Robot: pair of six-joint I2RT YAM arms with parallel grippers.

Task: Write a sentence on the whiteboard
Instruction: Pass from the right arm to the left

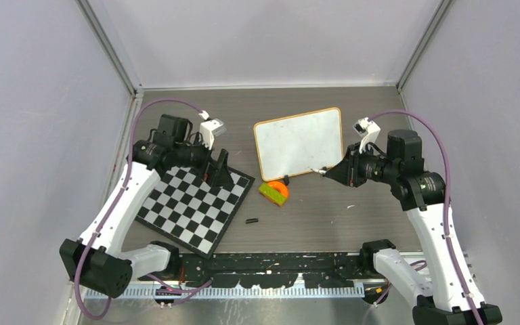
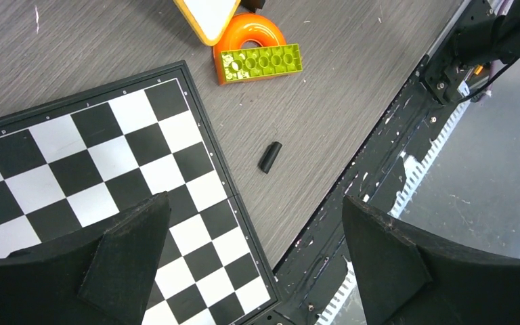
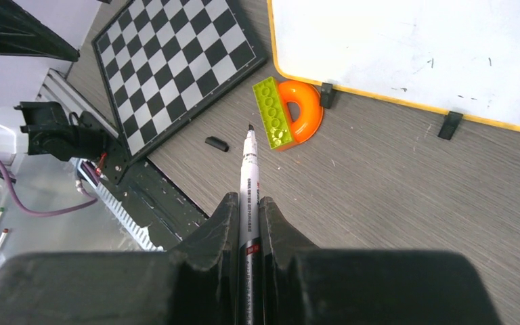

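Note:
The whiteboard (image 1: 299, 142) with its light-wood frame lies on the table at the centre back. Its face (image 3: 413, 54) shows only faint specks, and no sentence is visible on it. My right gripper (image 3: 247, 200) is shut on a white marker (image 3: 248, 169) whose uncapped dark tip points at the table, just short of the board's near edge. From above, that gripper (image 1: 335, 170) sits at the board's near right corner. My left gripper (image 2: 254, 203) is open and empty above the corner of the chequered board (image 2: 74, 169). It hovers there (image 1: 218, 170), left of the whiteboard.
A small black marker cap (image 1: 251, 221) lies on the wood-grain table beside the chequered board (image 1: 193, 203). An orange arch with a green brick (image 1: 274, 191) rests against the whiteboard's near left foot. The black base rail (image 1: 277, 264) runs along the near edge.

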